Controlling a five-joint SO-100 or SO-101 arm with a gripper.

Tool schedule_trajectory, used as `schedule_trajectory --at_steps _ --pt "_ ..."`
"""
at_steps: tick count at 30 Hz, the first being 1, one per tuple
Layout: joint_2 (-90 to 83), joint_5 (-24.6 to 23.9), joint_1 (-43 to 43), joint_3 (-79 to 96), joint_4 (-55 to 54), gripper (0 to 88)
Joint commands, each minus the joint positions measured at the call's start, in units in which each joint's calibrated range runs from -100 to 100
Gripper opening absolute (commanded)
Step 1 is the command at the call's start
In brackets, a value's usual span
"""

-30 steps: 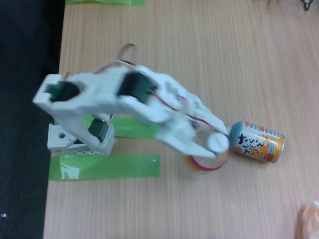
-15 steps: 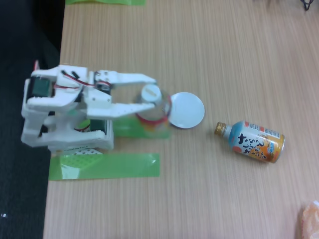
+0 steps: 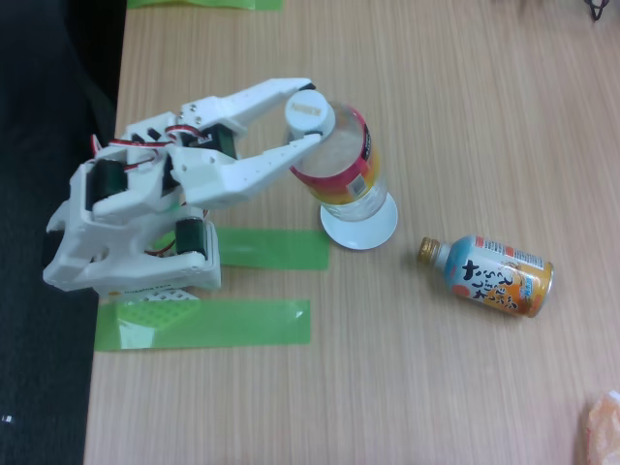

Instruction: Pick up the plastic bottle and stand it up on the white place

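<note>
Fixed view: white gripper (image 3: pixel 308 114) has its two fingers around the neck of the plastic bottle (image 3: pixel 347 172), just under the white cap. Bottle has its base over the white place (image 3: pixel 360 230), top leaning toward the arm. Orange-and-blue can (image 3: pixel 494 275) is lying on its side to the right, well apart. Green tape strips (image 3: pixel 208 323) are lying by the arm's base.

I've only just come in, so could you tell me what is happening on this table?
A white robot arm holds its gripper around the upper part of the plastic bottle, near the white cap. The bottle has its base over the white place, leaning a little in this fixed view. Whether the fingers are still pressing it cannot be told. An orange-and-blue bottle-can lies on its side to the right, and green tape strips mark the wooden table by the arm's base.
</note>
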Motion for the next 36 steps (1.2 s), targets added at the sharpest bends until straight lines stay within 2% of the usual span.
schedule_trajectory --at_steps 1,7,10,16,29,36 --pt "0.8 0.3 -1.2 2.7 -3.4 17.2" --pt "0.9 1.3 -10.4 6.4 -4.3 17.2" --pt "0.9 5.7 -13.3 10.6 -8.9 17.2" --pt "0.9 8.5 -14.1 19.2 -16.9 17.2" --pt "0.9 8.2 -14.6 27.9 -25.0 17.2" --pt "0.7 8.2 -15.8 30.5 -25.7 17.2"
